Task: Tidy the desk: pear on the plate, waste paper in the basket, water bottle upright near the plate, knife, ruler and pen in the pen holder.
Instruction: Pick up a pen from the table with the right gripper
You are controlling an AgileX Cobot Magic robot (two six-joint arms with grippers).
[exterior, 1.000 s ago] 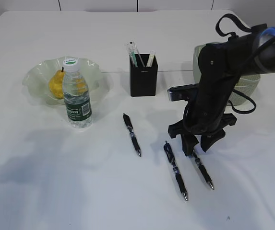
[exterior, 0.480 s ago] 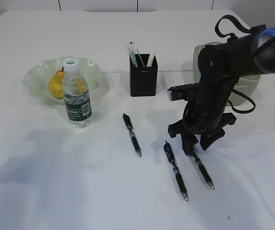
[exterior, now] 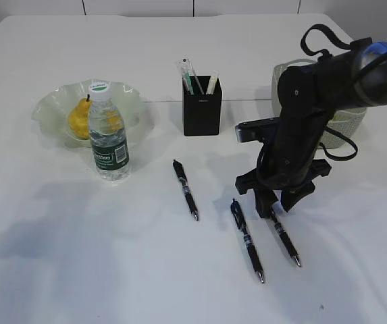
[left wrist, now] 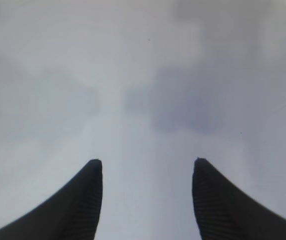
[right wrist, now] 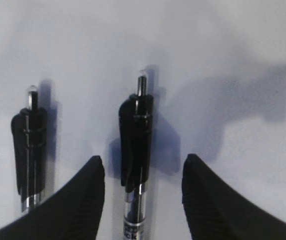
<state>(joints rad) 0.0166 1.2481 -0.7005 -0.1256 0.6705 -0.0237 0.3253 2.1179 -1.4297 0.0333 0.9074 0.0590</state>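
My right gripper (exterior: pixel 277 204) hangs low over the table, open, its fingers astride the clicker end of a black pen (exterior: pixel 286 237). In the right wrist view that pen (right wrist: pixel 135 150) lies between the fingertips of the gripper (right wrist: pixel 143 159), untouched, and a second pen (right wrist: pixel 29 150) lies to its left. A third pen (exterior: pixel 186 189) lies further left. The black pen holder (exterior: pixel 202 108) has white-green items in it. The yellow pear (exterior: pixel 80 120) sits on the glass plate (exterior: pixel 48 108), with the water bottle (exterior: pixel 109 131) upright beside it. My left gripper (left wrist: pixel 147 161) is open over bare table. Waste paper is out of view.
The pale basket (exterior: pixel 350 120) stands at the back right, partly behind the right arm. The middle pen (exterior: pixel 247 239) lies close beside the straddled one. A cable loops off the right arm above the basket.
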